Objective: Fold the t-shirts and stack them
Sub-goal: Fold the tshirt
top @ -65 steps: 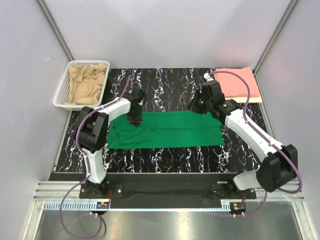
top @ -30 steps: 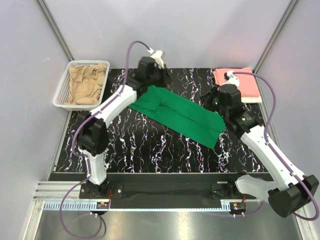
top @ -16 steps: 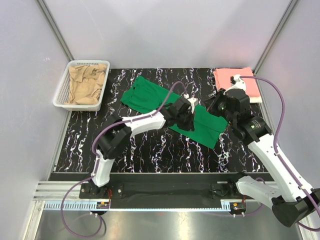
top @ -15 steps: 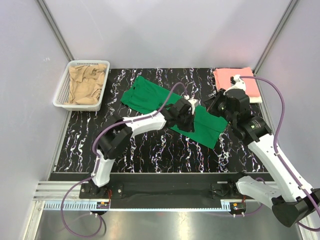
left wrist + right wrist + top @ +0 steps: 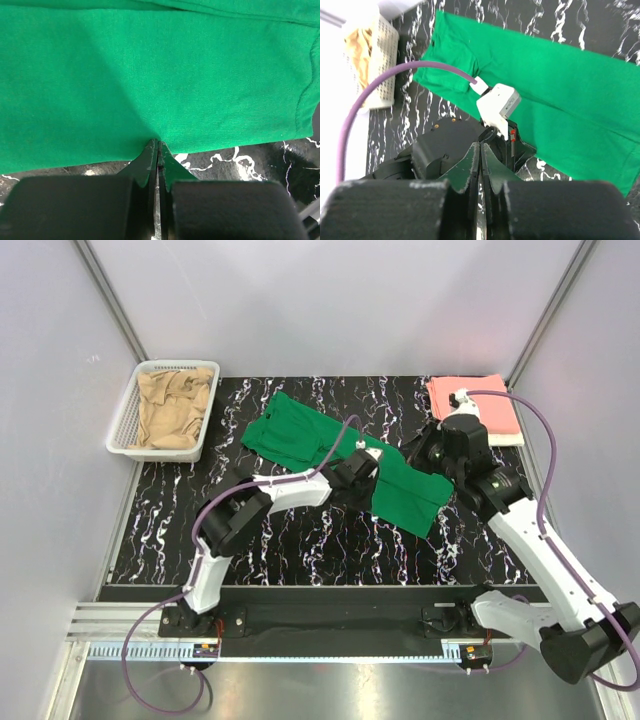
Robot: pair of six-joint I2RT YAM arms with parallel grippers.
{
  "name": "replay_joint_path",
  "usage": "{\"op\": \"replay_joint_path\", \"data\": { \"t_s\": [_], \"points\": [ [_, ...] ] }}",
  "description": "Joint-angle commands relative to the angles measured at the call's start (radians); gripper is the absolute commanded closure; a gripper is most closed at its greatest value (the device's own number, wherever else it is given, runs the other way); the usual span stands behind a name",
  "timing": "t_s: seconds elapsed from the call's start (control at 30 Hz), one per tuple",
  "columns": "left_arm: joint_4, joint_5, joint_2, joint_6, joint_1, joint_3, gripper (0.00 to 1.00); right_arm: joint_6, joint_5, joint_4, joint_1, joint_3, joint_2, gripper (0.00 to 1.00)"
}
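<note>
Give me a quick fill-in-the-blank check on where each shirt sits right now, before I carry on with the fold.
1. The tan t-shirt lies crumpled in the white mesh ____.
2. The pink t-shirt lies folded in the far ____ corner.
3. The green t-shirt lies spread on the black marbled ____, with the left end effector shut at its near edge.

Missing words: basket; right; table.
</note>
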Motion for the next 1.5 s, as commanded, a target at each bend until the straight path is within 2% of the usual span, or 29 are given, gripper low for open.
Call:
{"op": "replay_joint_path", "data": {
  "t_s": [0.0,0.2,0.4,0.63,0.73,0.83,0.93,1.0,1.1,1.13,1.33,1.47],
  "points": [
    [-0.038,-0.084,-0.038,-0.006,-0.008,-0.074,1.00,-0.001,-0.057,0.005,-0.004,0.041,0.024,0.90],
    [-0.051,-0.136,-0.163,-0.034,-0.008,-0.235,1.00,-0.028,-0.082,0.004,-0.004,0.074,0.060,0.88],
    [-0.191,-0.295,-0.314,-0.081,-0.006,-0.362,1.00,-0.059,-0.090,0.001,-0.009,0.083,0.090,0.85],
    [-0.248,-0.388,-0.529,-0.183,0.023,-0.548,1.00,-0.111,-0.185,-0.001,-0.017,0.049,0.242,0.84],
    [-0.265,-0.372,-0.616,-0.145,0.089,-0.513,1.00,-0.137,-0.186,0.011,-0.018,0.008,0.284,0.83],
    [-0.275,-0.348,-0.650,-0.080,0.176,-0.374,0.95,-0.156,-0.232,0.051,-0.017,-0.026,0.317,0.82],
    [-0.274,-0.348,-0.598,-0.019,0.282,-0.250,0.96,-0.157,-0.248,0.059,-0.018,-0.029,0.339,0.82],
    [-0.274,-0.342,-0.498,0.016,0.360,-0.183,1.00,-0.152,-0.228,0.070,-0.018,-0.035,0.333,0.81],
    [-0.278,-0.328,-0.337,0.038,0.442,-0.044,1.00,-0.136,-0.231,0.096,-0.018,-0.034,0.337,0.81],
    [-0.280,-0.319,-0.261,0.041,0.456,0.024,1.00,-0.125,-0.237,0.110,-0.018,-0.026,0.341,0.81],
    [-0.292,-0.328,-0.040,0.058,0.531,0.258,1.00,-0.097,-0.272,0.159,-0.018,0.015,0.382,0.81],
    [-0.298,-0.248,0.132,0.060,0.572,0.375,1.00,-0.074,-0.280,0.202,-0.018,0.035,0.400,0.82]
  ]
}}
